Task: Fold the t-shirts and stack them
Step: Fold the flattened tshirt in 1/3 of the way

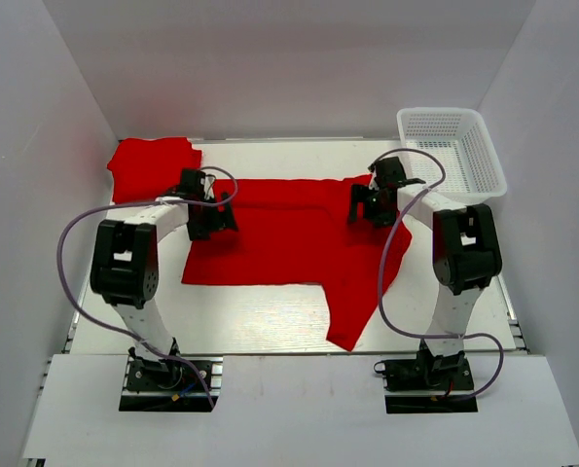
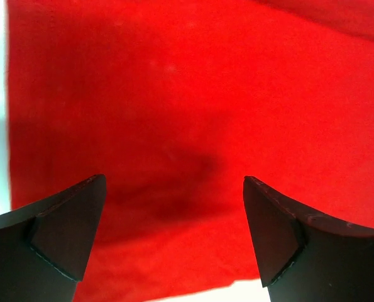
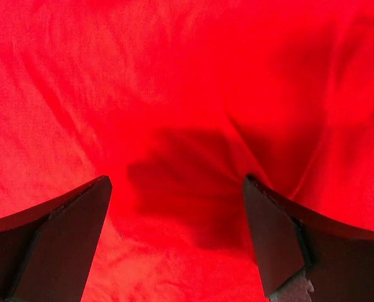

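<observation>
A red t-shirt lies spread over the middle of the table, one part trailing toward the front edge at the right. A second red t-shirt lies folded at the back left corner. My left gripper is open just above the spread shirt's left edge; the red cloth fills the left wrist view, with nothing between the fingers. My right gripper is open above the shirt's upper right part; wrinkled red cloth fills the right wrist view.
A white plastic mesh basket stands at the back right corner, beside my right arm. White walls close in the table on the left, back and right. Purple cables loop from both arms.
</observation>
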